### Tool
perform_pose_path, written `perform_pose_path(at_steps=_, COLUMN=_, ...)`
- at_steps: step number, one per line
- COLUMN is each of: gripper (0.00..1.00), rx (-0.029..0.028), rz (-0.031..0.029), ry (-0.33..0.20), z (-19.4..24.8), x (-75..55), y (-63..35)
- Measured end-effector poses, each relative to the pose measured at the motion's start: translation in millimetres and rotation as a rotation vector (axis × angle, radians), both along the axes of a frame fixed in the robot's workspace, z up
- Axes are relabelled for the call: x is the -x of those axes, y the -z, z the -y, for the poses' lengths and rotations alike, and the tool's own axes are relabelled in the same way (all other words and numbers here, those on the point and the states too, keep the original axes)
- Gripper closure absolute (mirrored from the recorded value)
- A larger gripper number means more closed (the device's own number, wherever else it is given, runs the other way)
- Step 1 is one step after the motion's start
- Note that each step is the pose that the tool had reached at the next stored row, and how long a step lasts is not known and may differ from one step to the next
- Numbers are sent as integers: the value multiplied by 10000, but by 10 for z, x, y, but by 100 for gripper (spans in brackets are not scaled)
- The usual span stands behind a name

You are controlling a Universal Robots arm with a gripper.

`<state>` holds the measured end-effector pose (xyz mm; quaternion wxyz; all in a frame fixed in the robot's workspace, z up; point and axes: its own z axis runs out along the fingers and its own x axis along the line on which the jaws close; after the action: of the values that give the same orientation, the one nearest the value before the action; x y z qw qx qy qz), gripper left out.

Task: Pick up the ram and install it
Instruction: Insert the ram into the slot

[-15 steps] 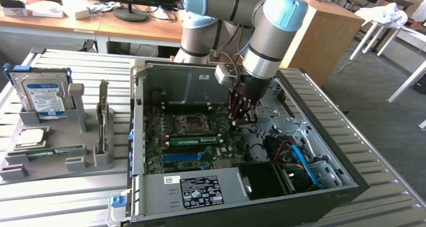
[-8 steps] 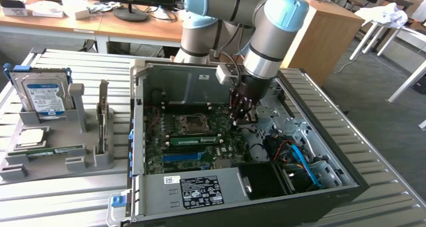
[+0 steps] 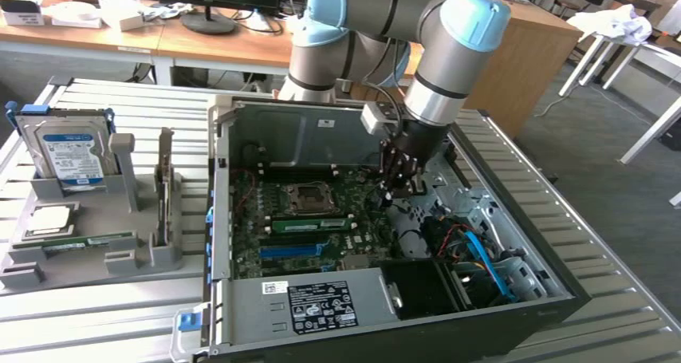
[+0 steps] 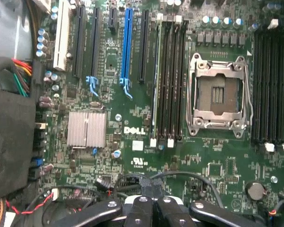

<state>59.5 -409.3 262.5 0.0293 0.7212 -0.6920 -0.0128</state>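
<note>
Your gripper (image 4: 154,209) hangs near the CPU socket (image 4: 220,94), claw fully closed and empty. The ram (image 3: 91,241) lies in the grey tray (image 3: 101,267), well apart from the socket, apparently untouched. Judged: pickup not begun; grasping calls for opened jaws squared along the stick.

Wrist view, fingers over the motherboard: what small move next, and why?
Probably lift straight up out of the open black computer case. The gripper hangs low over the green motherboard, fingers shut with nothing seen between them, while the ram, a thin green circuit-board stick, lies in the grey holder outside the case.
</note>
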Motion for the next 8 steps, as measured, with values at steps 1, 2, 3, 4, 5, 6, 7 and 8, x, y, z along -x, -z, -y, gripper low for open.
perform_pose_path(at_steps=1, gripper=90, rx=-2, rz=0, ry=1, z=0, x=0, y=-3)
perform_pose_path(at_steps=2, gripper=90, rx=-3, rz=0, ry=2, z=0, x=0, y=-2)
perform_pose_path(at_steps=3, gripper=90, rx=-3, rz=0, ry=2, z=0, x=0, y=-3)
perform_pose_path(at_steps=4, gripper=90, rx=-3, rz=0, ry=2, z=0, x=0, y=-3)
perform_pose_path(at_steps=5, gripper=90, rx=0, rz=0, ry=2, z=0, x=0, y=-4)
perform_pose_path(at_steps=6, gripper=90, rx=0, rz=0, ry=1, z=0, x=0, y=-4)
perform_pose_path(at_steps=7, gripper=90, rx=1, rz=0, ry=2, z=0, x=0, y=-4)
perform_pose_path(at_steps=8, gripper=90, rx=0, rz=0, ry=2, z=0, x=0, y=-4)
